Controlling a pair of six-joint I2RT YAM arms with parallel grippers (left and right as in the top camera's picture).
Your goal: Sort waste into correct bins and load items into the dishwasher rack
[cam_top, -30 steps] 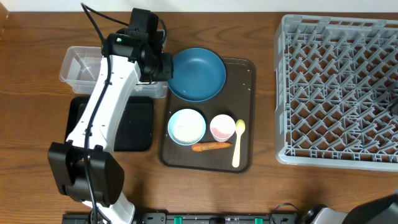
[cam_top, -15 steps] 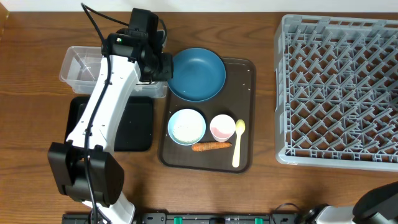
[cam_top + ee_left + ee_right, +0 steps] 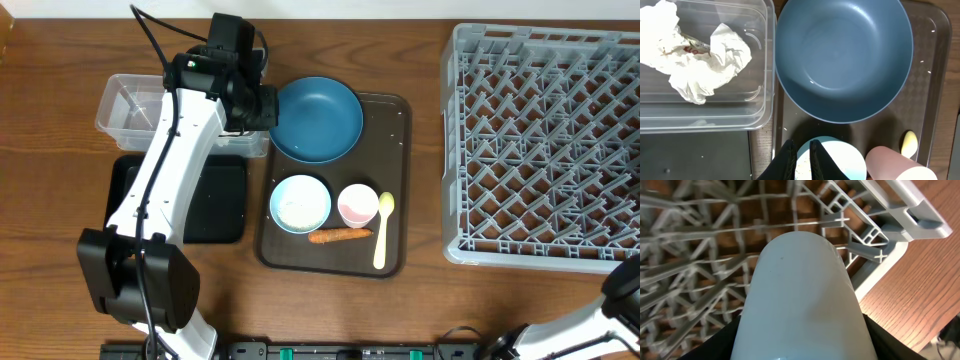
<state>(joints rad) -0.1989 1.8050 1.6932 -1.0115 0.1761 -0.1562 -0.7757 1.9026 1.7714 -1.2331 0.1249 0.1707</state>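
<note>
This is a robot test bench laid out like a kitchen clean-up station. A wooden table (image 3: 50, 200) carries a grey dish rack (image 3: 530, 248) along its right edge and a brown serving tray (image 3: 392, 130) with a blue bowl (image 3: 318, 120) near the middle. A clear tub (image 3: 115, 110) holding crumpled tissue (image 3: 695, 60) and a black tray (image 3: 225, 200) sit towards the left edge. A white-and-black robot arm (image 3: 175, 150) rises from the front edge.

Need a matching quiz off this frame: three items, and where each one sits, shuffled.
Items:
1 tissue
2 carrot
3 blue cup

Places:
A in the right gripper
B in the clear tub
C on the brown tray

Pairs: 1-B, 2-C, 3-A
</note>
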